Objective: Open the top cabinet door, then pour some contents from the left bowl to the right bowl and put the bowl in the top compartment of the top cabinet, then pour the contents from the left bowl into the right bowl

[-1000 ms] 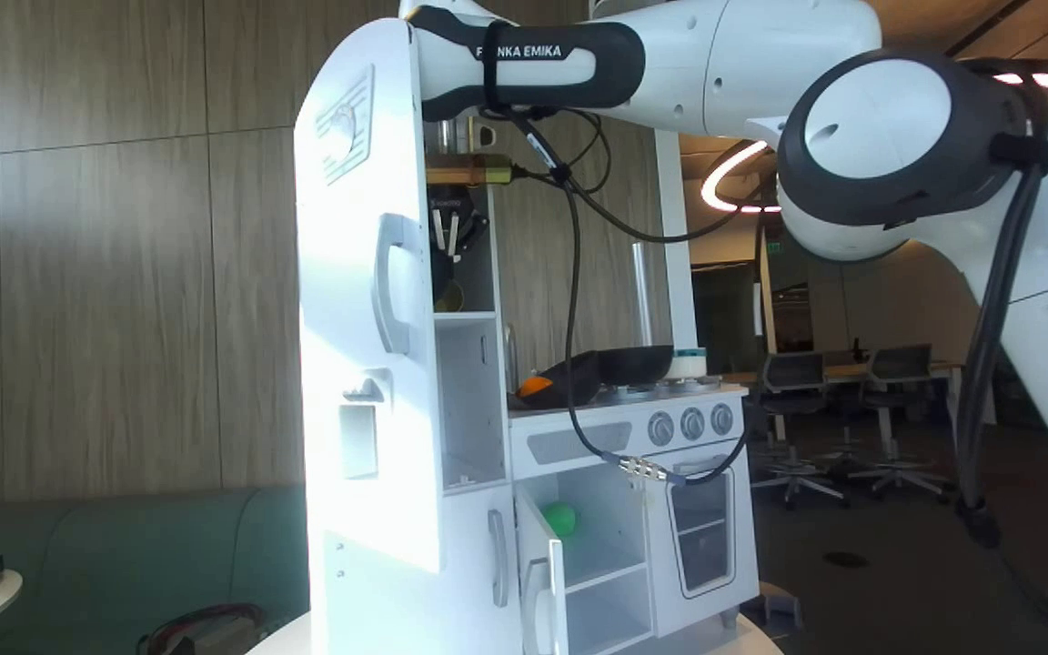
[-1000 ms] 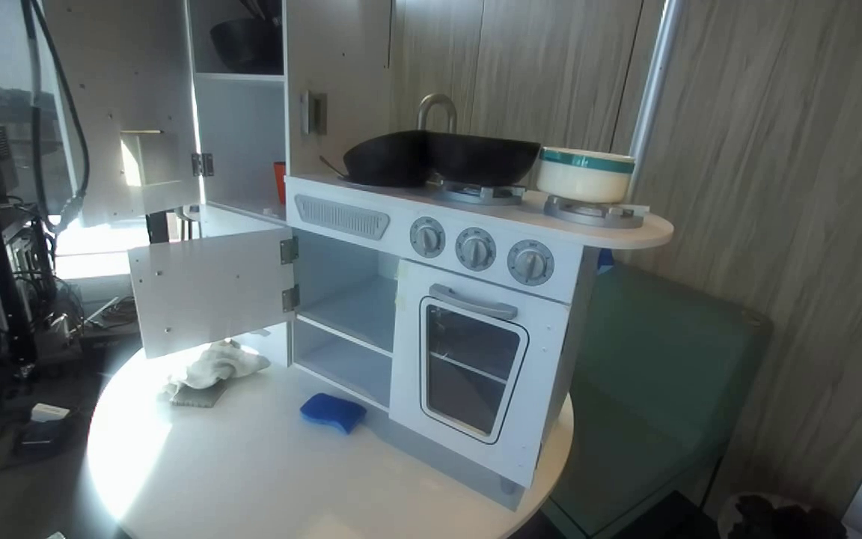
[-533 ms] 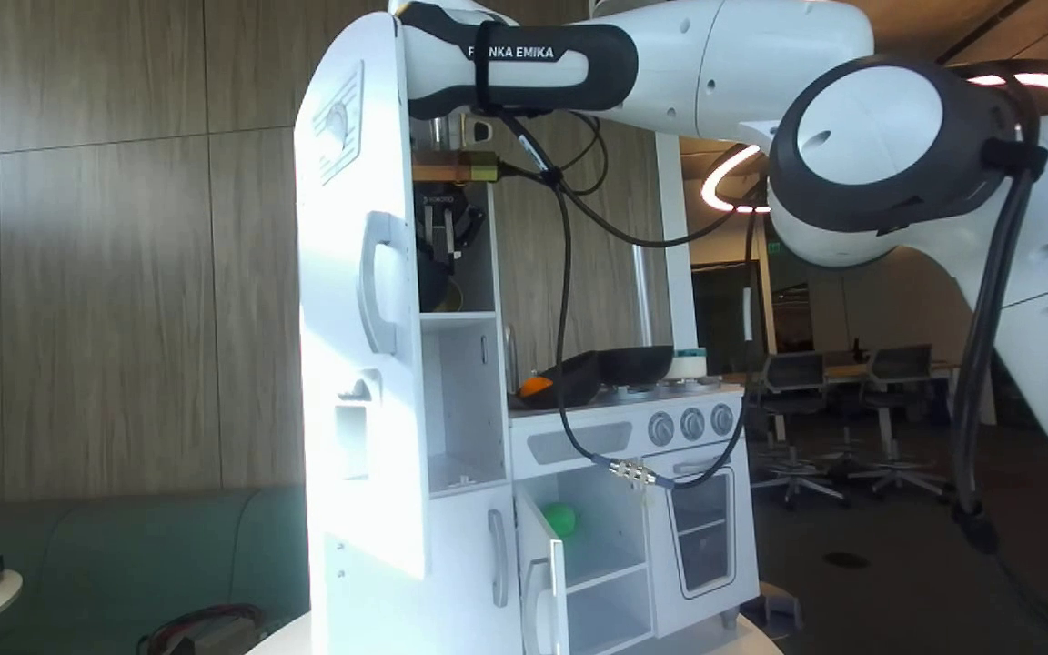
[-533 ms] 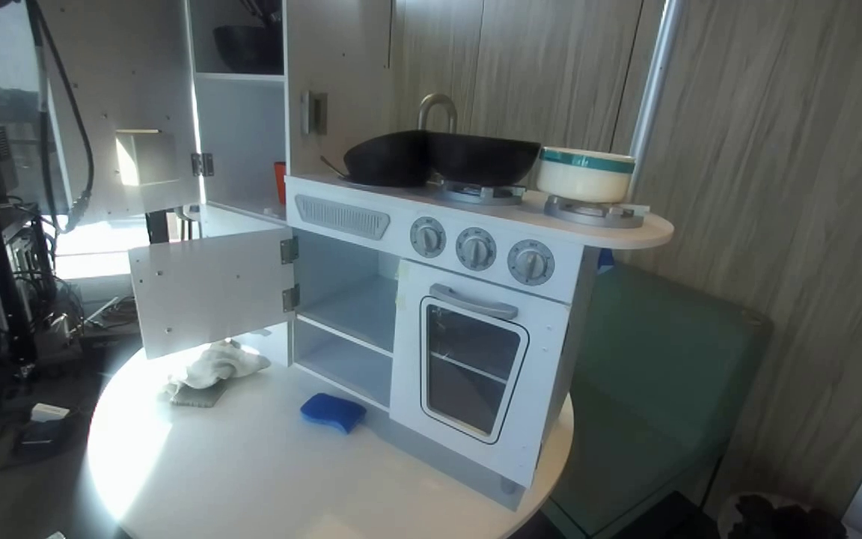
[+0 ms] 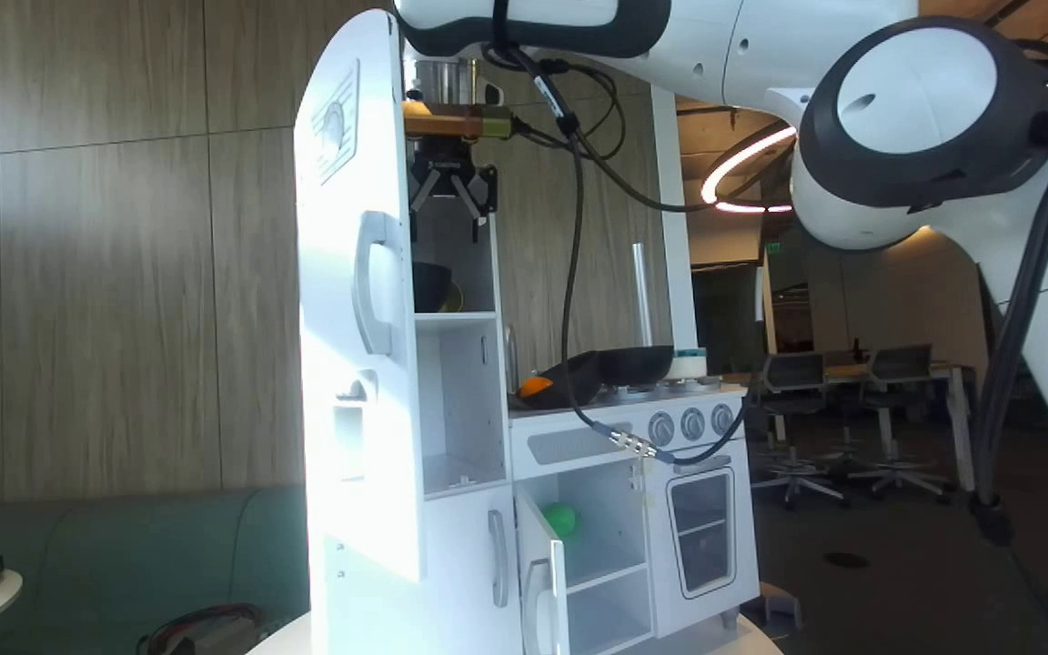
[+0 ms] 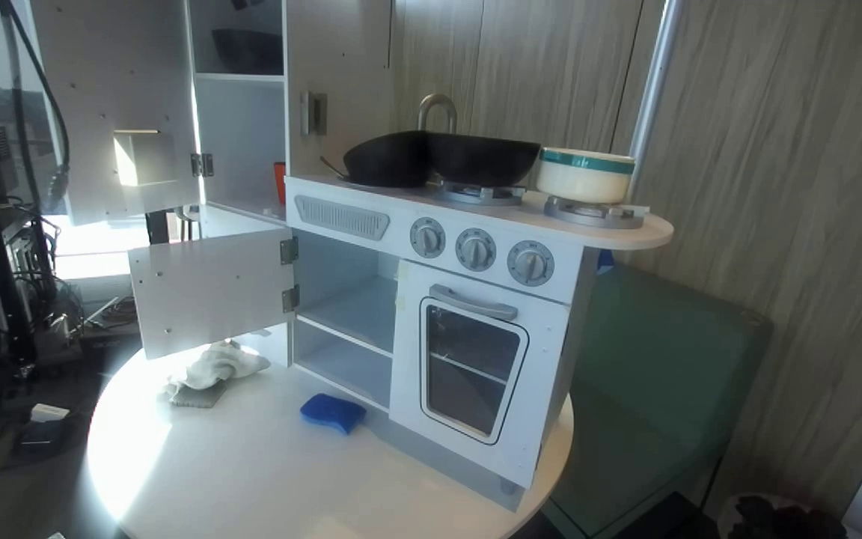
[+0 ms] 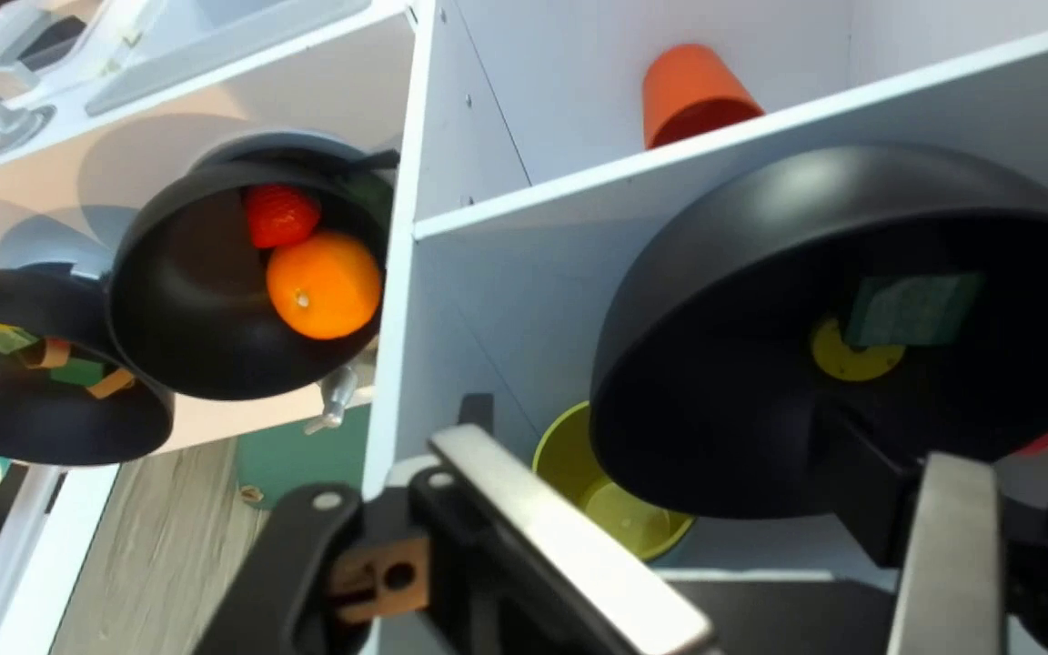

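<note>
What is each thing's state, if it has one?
Gripper, open
Top cabinet door, open
Lower tower door, shut
Stove cupboard door, open
Oven door, shut
Shelved black bowl, in top compartment, pieces inside
Middle black bowl, on burner, pieces inside
Tilted black bowl, holding the orange

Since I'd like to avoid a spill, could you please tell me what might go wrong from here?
The open fingers hang above the bowl in the top compartment; lowering them might knock it or the yellow container beside it. Backing out could bump the open door. The hanging cable might catch the tilted bowl and roll the orange out.
</note>
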Robot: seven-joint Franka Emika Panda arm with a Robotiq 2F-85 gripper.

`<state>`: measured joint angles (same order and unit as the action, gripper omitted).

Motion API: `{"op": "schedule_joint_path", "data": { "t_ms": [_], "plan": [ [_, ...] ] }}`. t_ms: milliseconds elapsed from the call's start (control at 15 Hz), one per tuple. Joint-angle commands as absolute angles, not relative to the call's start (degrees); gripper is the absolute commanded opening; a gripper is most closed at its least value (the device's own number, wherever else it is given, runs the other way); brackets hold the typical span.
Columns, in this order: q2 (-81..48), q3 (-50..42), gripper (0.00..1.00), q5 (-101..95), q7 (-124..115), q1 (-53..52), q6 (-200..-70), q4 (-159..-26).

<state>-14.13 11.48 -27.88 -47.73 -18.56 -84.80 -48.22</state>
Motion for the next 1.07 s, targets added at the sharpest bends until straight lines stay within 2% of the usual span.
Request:
{"op": "schedule_joint_path", "data": {
  "t_ms": [0, 333, 600, 1000],
  "plan": [
    [-10.2, 11.8, 1.0, -24.0, -44.6, -17.3, -78.8, -50.7],
    [-5.4, 10.9, 1.0, -15.3, -39.8, -14.0, -66.9, -52.4],
    [-0.3, 11.2, 1.0, -16.9, -37.2, -14.1, -60.1, -51.4],
    [3.8, 16.6, 1.0, -31.2, -36.5, -18.0, -64.6, -47.5]
  ]
}}
